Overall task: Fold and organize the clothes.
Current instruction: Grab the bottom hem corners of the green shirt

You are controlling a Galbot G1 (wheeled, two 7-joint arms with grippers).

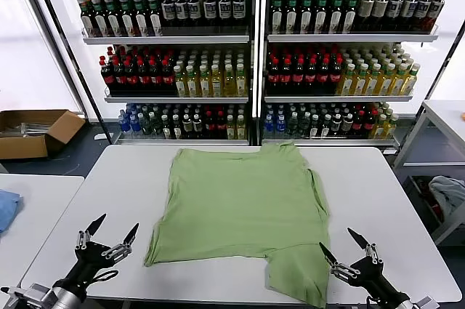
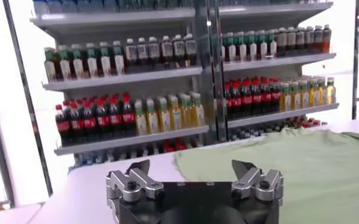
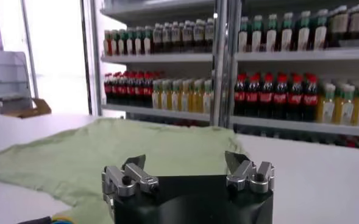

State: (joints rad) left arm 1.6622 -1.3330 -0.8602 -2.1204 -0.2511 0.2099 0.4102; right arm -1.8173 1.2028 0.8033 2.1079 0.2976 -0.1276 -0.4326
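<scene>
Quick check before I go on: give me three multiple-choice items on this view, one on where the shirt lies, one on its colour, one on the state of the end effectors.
1. Where is the shirt?
A. spread flat on the white table
B. on a shelf
C. in the cardboard box

2. What colour is the shirt?
A. red
B. light green
C. black

3. How are the left end effector and right end effector?
A. both clamped on the shirt
B. one holds a bottle
C. both open, holding nothing

Answers: 1 A, it lies spread on the tabletop; 2 B, the fabric is pale green; 3 C, fingers spread apart near the table's front edge.
</scene>
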